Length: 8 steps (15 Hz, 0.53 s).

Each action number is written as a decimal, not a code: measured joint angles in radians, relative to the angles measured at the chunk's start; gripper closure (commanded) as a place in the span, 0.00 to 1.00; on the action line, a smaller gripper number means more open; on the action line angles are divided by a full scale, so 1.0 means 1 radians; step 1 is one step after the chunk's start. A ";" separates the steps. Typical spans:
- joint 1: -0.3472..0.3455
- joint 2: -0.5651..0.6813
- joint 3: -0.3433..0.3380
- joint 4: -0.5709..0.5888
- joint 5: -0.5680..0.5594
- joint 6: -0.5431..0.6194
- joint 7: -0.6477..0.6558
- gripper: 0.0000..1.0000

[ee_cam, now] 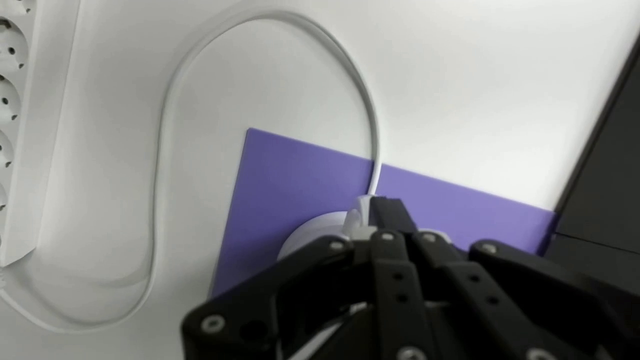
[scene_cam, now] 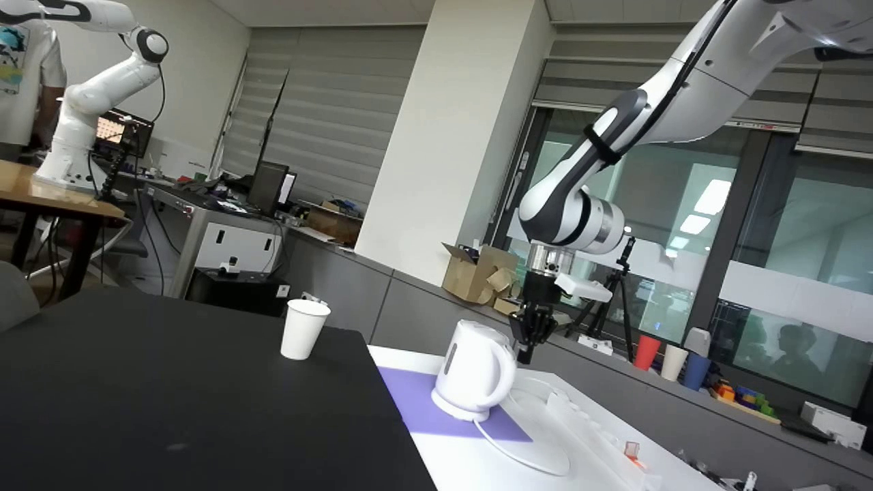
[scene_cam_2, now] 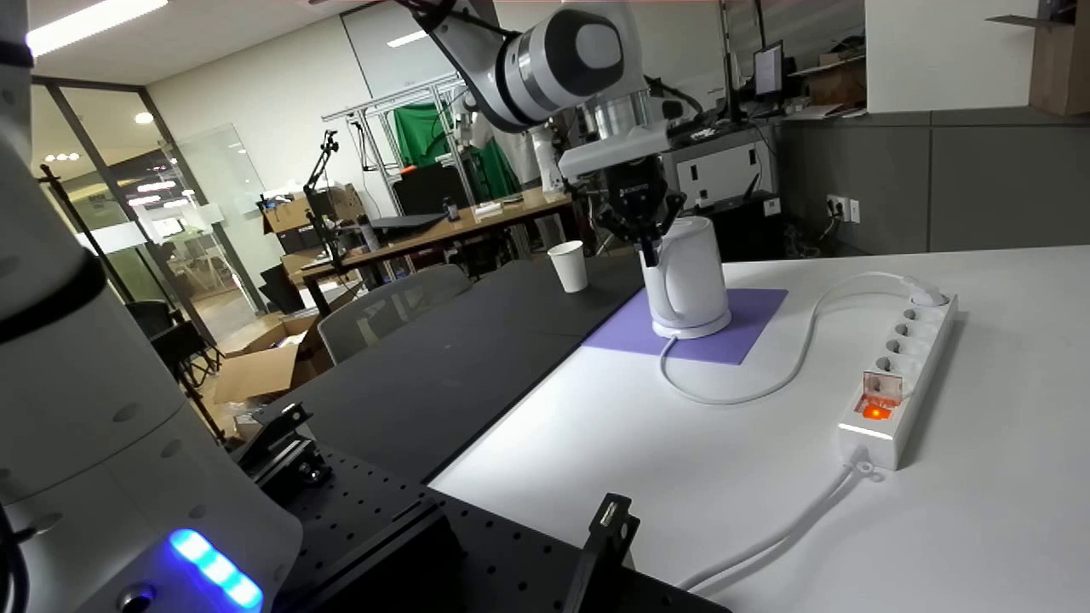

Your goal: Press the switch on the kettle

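Observation:
The white kettle (scene_cam: 467,365) stands upright on a purple mat, its loop handle towards my gripper; it also shows in an exterior view (scene_cam_2: 700,268). In the wrist view only part of the kettle (ee_cam: 316,227) shows, the rest hidden under my fingers. My gripper (scene_cam: 525,354) points down beside the top of the handle, fingertips together and nothing held. In an exterior view the gripper (scene_cam_2: 650,254) overlaps the kettle's upper handle side. In the wrist view the gripper (ee_cam: 394,214) lies over the handle. I cannot tell whether they touch. I cannot make out the switch.
The purple mat (ee_cam: 285,175) lies on the white table (scene_cam_2: 579,451). A white cable (scene_cam_2: 805,358) runs from the kettle to a power strip (scene_cam_2: 915,375) with an orange-lit switch. A white paper cup (scene_cam: 304,331) stands on the adjoining black table (scene_cam: 204,395).

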 measured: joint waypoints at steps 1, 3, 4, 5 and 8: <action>0.001 0.000 -0.001 0.004 -0.002 -0.012 0.007 1.00; 0.001 0.000 -0.001 0.013 -0.002 -0.032 0.013 1.00; 0.001 0.000 -0.001 0.017 -0.002 -0.036 0.013 1.00; 0.001 0.000 0.000 0.019 -0.001 -0.037 0.013 1.00; 0.001 0.000 0.004 0.021 0.000 -0.016 0.013 1.00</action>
